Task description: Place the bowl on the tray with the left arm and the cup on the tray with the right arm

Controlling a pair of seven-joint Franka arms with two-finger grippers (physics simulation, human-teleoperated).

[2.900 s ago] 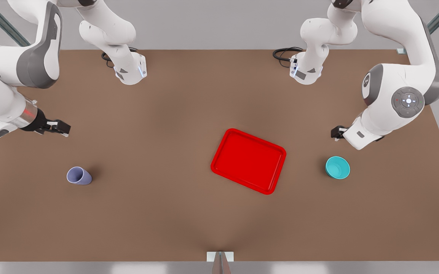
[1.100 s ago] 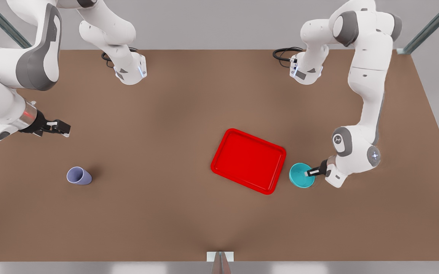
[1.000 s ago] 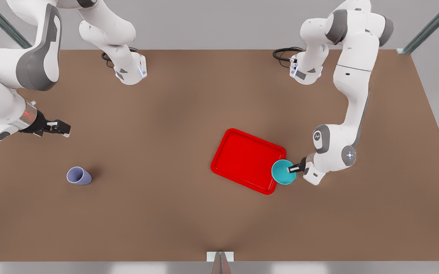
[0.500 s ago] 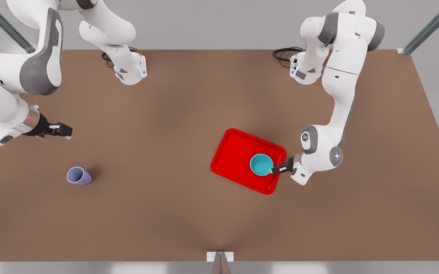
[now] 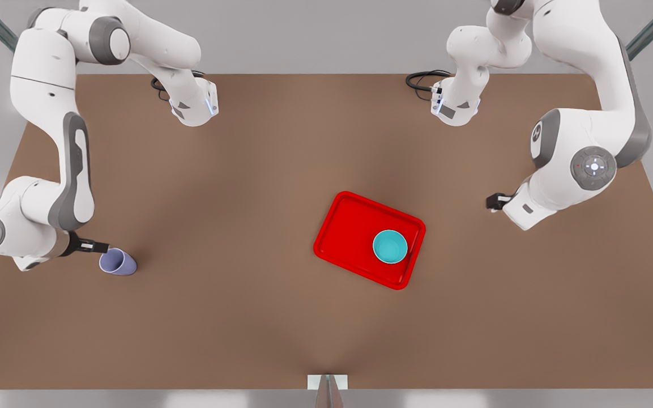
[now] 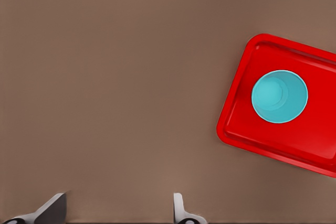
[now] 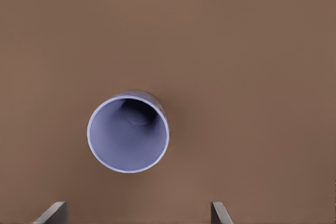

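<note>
Since earlier, bowl [image 5: 390,246] was left on tray [image 5: 349,226], left gripper [image 5: 494,201] spread empty; right gripper [image 5: 102,247], fingers apart, was parked beside upright cup [image 5: 116,262].

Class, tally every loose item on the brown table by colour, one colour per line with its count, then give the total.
Red: 1, the tray
Teal: 1, the bowl, standing on the tray
Lavender: 1, the cup, on the table
Total: 3

Bare table [image 5: 230,226] lies between cup [image 5: 116,262] and tray [image 5: 354,226]; bowl [image 5: 390,246] fills one end.
</note>
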